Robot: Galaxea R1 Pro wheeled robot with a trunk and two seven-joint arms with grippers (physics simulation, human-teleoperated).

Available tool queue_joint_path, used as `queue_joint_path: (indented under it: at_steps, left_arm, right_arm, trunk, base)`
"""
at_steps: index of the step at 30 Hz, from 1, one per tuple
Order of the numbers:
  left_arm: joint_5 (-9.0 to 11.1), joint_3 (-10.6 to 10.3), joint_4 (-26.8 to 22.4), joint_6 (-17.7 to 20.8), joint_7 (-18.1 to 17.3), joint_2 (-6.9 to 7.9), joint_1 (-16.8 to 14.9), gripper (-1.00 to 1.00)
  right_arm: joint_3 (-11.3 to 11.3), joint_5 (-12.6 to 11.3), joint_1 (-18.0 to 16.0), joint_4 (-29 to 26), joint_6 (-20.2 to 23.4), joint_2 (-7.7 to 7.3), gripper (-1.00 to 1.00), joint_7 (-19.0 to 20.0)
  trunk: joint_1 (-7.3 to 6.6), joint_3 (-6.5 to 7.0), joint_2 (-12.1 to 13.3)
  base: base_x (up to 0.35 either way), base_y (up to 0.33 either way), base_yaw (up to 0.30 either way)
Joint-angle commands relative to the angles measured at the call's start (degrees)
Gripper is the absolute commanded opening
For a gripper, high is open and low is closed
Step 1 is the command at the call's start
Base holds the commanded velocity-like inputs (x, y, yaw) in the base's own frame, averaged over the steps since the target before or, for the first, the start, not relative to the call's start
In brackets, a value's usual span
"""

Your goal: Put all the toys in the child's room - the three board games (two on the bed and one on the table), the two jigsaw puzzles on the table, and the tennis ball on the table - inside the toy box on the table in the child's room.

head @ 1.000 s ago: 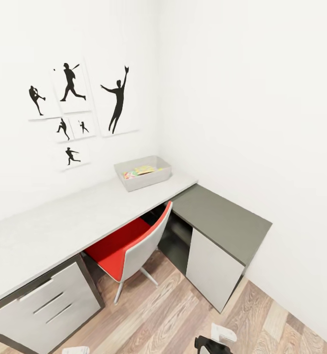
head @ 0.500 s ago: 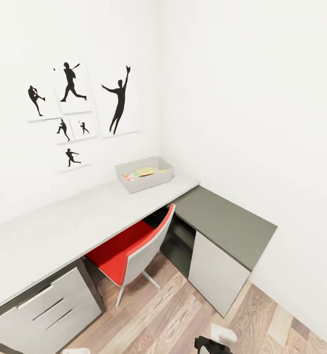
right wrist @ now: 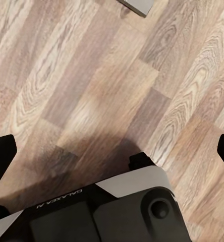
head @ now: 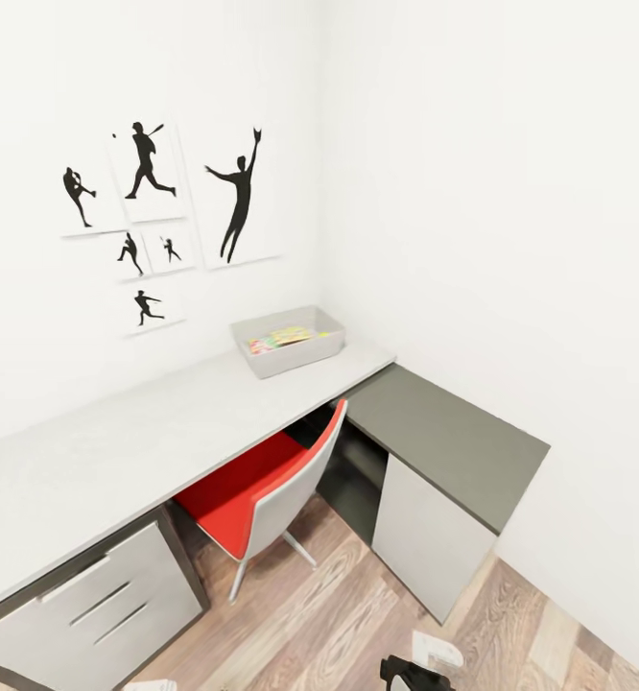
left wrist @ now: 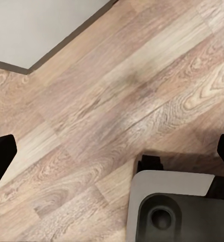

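Note:
The light-grey toy box (head: 331,349) stands at the far end of the table (head: 137,437), against the wall near the corner. Bright flat toys (head: 281,338) in pink, yellow and green lie inside it; I cannot tell games from puzzles, nor make out the tennis ball. The bed is out of view. My left gripper (left wrist: 113,154) is open over bare wood floor, with nothing between its fingers (left wrist: 1,156). My right gripper (right wrist: 113,151) is also open above the floor, its fingertips (right wrist: 1,154) wide apart. Both hang low, far from the table.
A red-and-white swivel chair (head: 262,489) is tucked under the desk. The lower dark-grey section (head: 449,432) with a white cabinet door (head: 420,537) juts out on the right. White drawers (head: 99,600) sit at the near left. Wood-plank floor (head: 339,624) lies between me and the desk.
The whole head view has shifted slightly, with desk, bin and pictures a little further right, so the camera moved. Nothing on the table has moved.

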Motion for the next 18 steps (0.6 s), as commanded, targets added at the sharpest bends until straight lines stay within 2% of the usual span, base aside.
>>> queue_joint_path:
  at_steps: [1, 18]
  left_arm:
    - [0.36, -0.49, -0.21, -0.08, 0.43, 0.06, -0.03, 1.0]
    - [0.28, -0.49, -0.26, -0.07, 0.43, 0.01, -0.03, 1.0]
  right_arm:
    - [0.48, -0.23, -0.03, -0.13, 0.42, -0.04, 1.0, -0.47]
    - [0.48, -0.07, 0.05, 1.37, 0.01, -0.02, 1.0, -0.51]
  trunk:
    - [0.03, -0.1, -0.12]
    - [0.03, 1.26, -0.12]
  base:
    - [0.0, 0.0, 0.177]
    - [0.0, 0.0, 0.119]
